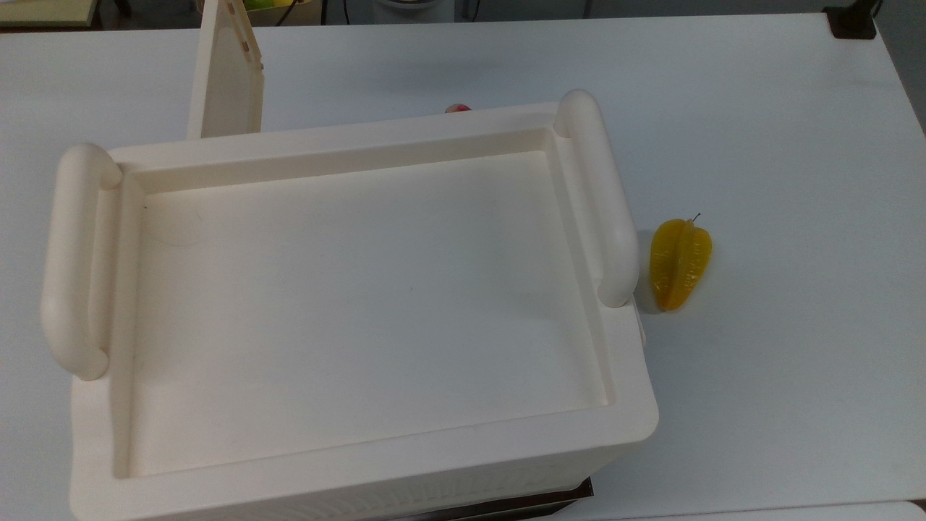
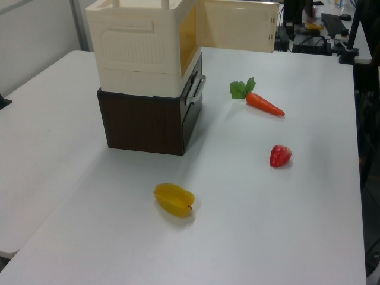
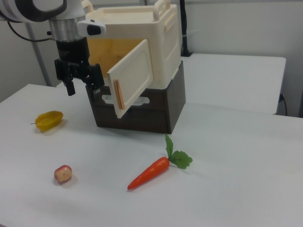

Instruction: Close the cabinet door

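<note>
So the cabinet door (image 3: pixel 132 78) is hanging wide open, swung out from the front of the cabinet (image 3: pixel 161 42) with its free edge pointing toward 7 o'clock in the right view; you can see the yellowish inside behind it. In the top view the door (image 1: pixel 226 79) sticks out at about 11 o'clock from the cabinet's tray top (image 1: pixel 362 304). The cream cabinet sits on a dark brown drawer box (image 3: pixel 156 111) on the white worktop (image 3: pixel 227 179).

The claw (image 3: pixel 79 84) hangs just off the door at 9 o'clock in the right view, not touching it, black fingers (image 3: pixel 69 80) pointing down and spread apart with nothing between them.

Out on the worktop: a yellow starfruit (image 3: pixel 49 120) at 8 o'clock from the cabinet in the right view, a carrot (image 3: pixel 154 171) at 6 o'clock, and a small red fruit (image 3: pixel 63 173) lower left.
</note>
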Controlling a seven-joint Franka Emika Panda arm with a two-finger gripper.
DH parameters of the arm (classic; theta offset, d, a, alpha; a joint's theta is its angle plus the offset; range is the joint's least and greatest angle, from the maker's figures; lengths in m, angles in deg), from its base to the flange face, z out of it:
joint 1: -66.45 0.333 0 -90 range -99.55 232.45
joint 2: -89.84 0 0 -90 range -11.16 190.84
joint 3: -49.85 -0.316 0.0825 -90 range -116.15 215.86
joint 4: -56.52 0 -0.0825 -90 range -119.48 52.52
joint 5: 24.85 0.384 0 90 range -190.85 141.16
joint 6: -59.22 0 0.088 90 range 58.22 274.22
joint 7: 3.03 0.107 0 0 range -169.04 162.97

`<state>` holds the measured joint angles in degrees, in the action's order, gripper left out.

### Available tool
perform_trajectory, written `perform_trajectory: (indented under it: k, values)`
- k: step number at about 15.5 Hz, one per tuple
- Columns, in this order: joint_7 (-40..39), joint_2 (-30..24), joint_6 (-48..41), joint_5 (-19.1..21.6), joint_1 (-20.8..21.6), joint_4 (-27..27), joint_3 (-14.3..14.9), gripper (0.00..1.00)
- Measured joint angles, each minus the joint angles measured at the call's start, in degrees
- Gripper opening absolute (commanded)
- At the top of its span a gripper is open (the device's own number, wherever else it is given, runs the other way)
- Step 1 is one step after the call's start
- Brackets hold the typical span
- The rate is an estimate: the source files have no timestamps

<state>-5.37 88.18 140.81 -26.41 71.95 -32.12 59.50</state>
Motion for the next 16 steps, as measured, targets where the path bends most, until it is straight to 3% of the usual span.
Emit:
perform_trajectory:
  k: [16]
  values:
    - [-0.54,-2.19,0.12,0.0,0.69,-2.86,0.0,1.0]
